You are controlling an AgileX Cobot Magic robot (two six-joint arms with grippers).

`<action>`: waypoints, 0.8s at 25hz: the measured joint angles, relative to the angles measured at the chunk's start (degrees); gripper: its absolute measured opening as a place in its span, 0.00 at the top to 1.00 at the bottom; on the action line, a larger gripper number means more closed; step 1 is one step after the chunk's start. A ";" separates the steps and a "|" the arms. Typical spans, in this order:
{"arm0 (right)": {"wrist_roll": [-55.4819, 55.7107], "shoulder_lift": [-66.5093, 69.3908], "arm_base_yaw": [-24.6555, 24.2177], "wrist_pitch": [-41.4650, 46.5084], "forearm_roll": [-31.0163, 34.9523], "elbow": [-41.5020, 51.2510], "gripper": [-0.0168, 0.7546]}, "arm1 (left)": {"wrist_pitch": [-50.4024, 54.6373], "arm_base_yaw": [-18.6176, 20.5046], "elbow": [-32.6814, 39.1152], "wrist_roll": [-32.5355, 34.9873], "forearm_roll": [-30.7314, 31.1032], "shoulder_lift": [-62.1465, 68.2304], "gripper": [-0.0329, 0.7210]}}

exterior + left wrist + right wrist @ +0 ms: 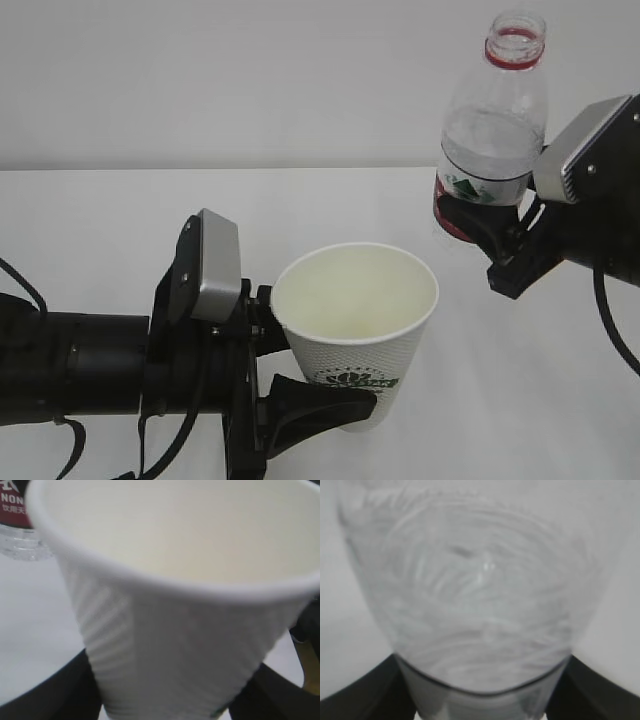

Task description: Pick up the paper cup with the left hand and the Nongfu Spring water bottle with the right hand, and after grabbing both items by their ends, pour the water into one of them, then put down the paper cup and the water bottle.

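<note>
Both items gripped and lifted, pour not yet begun.
Left gripper (290, 375) clamps the paper cup (355, 325) low on its thin, crushable wall; right gripper (490, 235) holds the Nongfu Spring water bottle (493, 130) upright at its label band, uncapped, light and slippery, above the table (100, 230) toward its far right edge.

Bright, even, diffuse light; shadows faint on white table (120, 230). Exterior view sharp. Both wrist views blurred, close-up paper cup (175, 620) and bottle (480, 595) out of focus.
</note>
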 joint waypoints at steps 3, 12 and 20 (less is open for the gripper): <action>0.88 0.00 0.00 0.92 -1.69 -1.70 0.34 | 0.00 0.00 0.00 0.00 0.00 0.00 0.30; 1.24 0.00 3.89 5.76 -3.01 -5.39 0.34 | -0.13 0.00 0.00 0.00 0.00 0.00 0.31; -0.51 0.00 4.04 6.56 -4.06 -6.01 0.34 | -0.99 0.00 0.00 0.00 0.21 0.00 0.31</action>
